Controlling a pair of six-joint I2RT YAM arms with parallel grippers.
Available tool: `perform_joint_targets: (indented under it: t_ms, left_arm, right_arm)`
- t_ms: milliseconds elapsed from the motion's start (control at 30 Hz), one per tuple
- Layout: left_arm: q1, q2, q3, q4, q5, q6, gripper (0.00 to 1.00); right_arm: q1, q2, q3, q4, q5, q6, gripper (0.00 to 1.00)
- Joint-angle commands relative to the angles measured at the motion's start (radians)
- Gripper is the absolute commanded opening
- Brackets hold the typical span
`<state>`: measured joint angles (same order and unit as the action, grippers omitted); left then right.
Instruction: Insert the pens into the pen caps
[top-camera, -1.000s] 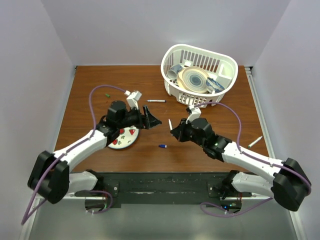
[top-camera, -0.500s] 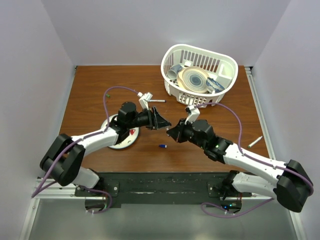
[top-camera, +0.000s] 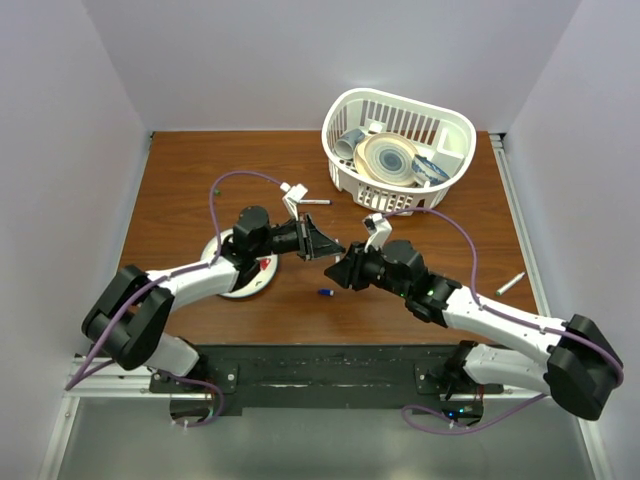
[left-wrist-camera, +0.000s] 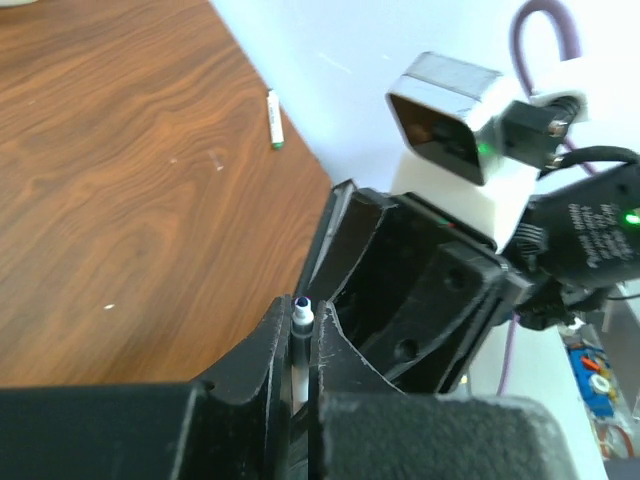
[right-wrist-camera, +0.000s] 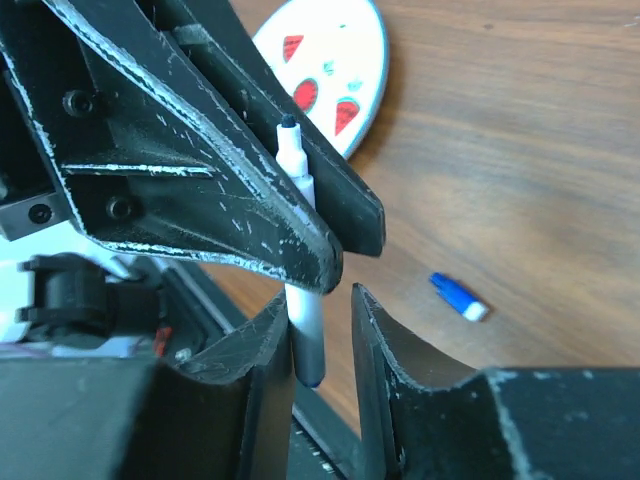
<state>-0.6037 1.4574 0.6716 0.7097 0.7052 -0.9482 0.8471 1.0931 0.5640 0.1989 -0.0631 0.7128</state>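
Above the middle of the table (top-camera: 170, 170), the left claw (top-camera: 330, 249) is clamping a white pen (right-wrist-camera: 298, 168) tightly between its fingers. The right claw (right-wrist-camera: 318, 320) is standing partly open, its fingers loosely flanking the pen's other end. A blue cap (top-camera: 325, 292) is lying on the table just nearer.

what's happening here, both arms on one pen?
Looks like a handover above the table. The left gripper is shut on an uncapped pen, which also sits between the parted jaws of the right gripper. A blue cap lies loose on the wood nearby, on no pen.
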Motion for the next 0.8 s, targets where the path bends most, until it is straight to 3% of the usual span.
perform_joint_targets:
  t_ms: [0, 67, 100, 167, 200, 267, 300, 367, 467, 533, 633, 733, 767]
  left_arm:
    - [-0.010, -0.042, -0.009, 0.146, 0.069, -0.041, 0.00]
    - [-0.010, -0.042, -0.006, 0.145, 0.082, -0.028, 0.00]
    - [-0.010, -0.043, -0.001, 0.123, 0.088, -0.005, 0.00]
    - [-0.010, -0.052, 0.029, 0.056, 0.089, 0.038, 0.24]
    - [-0.010, -0.057, 0.045, -0.034, 0.083, 0.092, 0.50]
    - [-0.010, -0.081, 0.110, -0.163, 0.042, 0.165, 0.61]
    - [-0.010, -0.092, 0.140, -0.312, 0.016, 0.249, 0.69]
    - [-0.010, -0.132, 0.225, -0.454, -0.093, 0.328, 0.75]
    - [-0.010, -0.186, 0.336, -0.762, -0.261, 0.533, 0.77]
    - [-0.010, -0.225, 0.365, -0.814, -0.351, 0.629, 0.76]
    - [-0.014, -0.255, 0.332, -0.838, -0.351, 0.863, 0.71]
    - [-0.037, -0.212, 0.350, -0.900, -0.349, 1.069, 0.58]
    - [-0.048, -0.201, 0.353, -0.923, -0.328, 1.206, 0.54]
  right_arm:
    - [0.004, -0.001, -0.004, 0.060, -0.044, 0.036, 0.14]
    - [0.004, -0.016, -0.018, 0.077, -0.043, 0.043, 0.00]
    - [0.004, -0.025, -0.022, 0.082, -0.040, 0.043, 0.00]
    - [0.004, -0.053, -0.035, 0.076, -0.035, 0.048, 0.00]
    - [0.004, -0.065, -0.036, 0.071, -0.034, 0.048, 0.00]
    - [0.004, -0.106, -0.041, 0.041, -0.018, 0.047, 0.00]
    - [0.004, -0.122, -0.045, 0.022, -0.008, 0.047, 0.00]
    - [0.006, -0.162, -0.065, -0.041, 0.032, 0.050, 0.00]
    - [0.004, -0.266, -0.085, -0.166, 0.119, 0.054, 0.00]
    - [0.004, -0.350, -0.084, -0.299, 0.169, 0.071, 0.00]
    - [0.003, -0.469, -0.087, -0.406, 0.261, 0.076, 0.00]
    - [0.001, -0.571, -0.085, -0.455, 0.290, 0.067, 0.00]
    - [0.003, -0.588, -0.081, -0.467, 0.298, 0.065, 0.00]
